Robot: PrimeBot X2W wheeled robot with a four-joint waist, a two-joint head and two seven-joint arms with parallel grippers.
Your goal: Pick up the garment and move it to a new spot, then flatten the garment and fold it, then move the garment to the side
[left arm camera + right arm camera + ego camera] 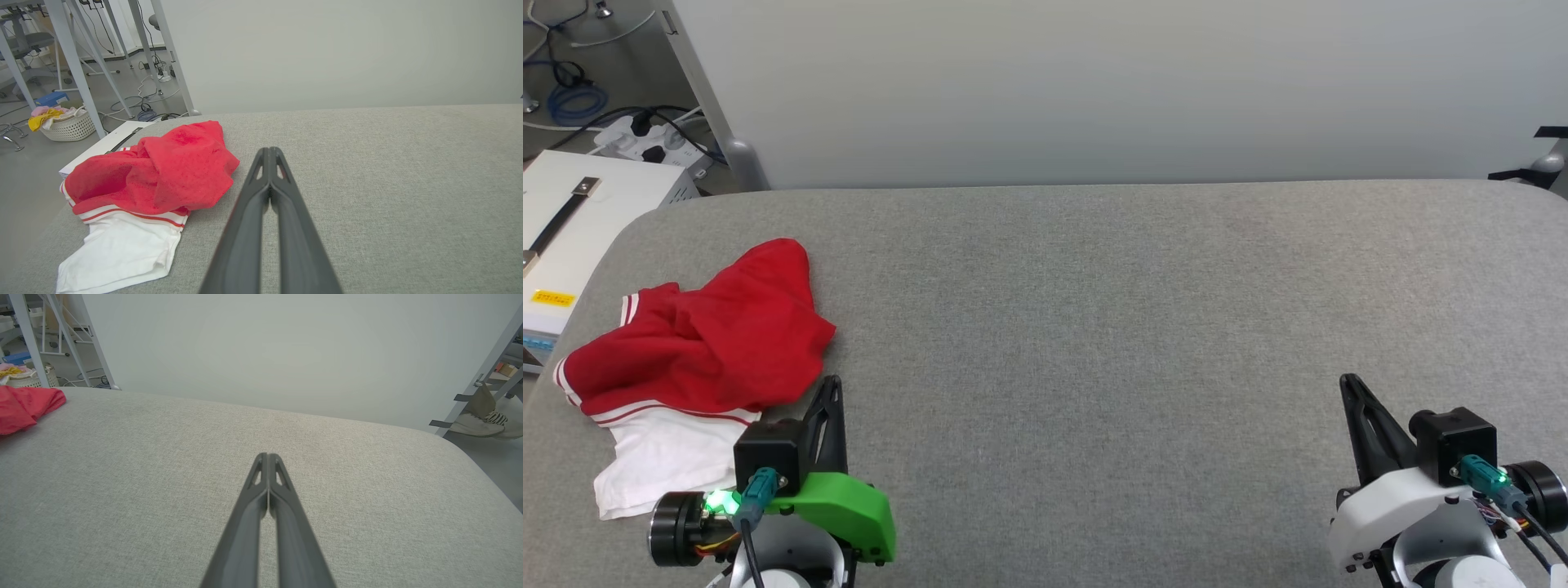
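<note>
One crumpled garment [698, 343] just left of closed left tool [832, 385].

Head view: high, near front edge of worktop [1094, 327], facing forward and down; left pincer [832, 382] at lower left of frame, right pincer [1346, 380] at lower right. Left wrist view: low, along own pincer toward wall [327, 49]; garment [163, 175] close, at left. Right wrist view: same heading; garment far off at left edge. All three share worktop, wall, garment.

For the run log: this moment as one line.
garment: crumpled, at left | left gripper: shut, empty, beside garment | right gripper: shut, empty
</note>
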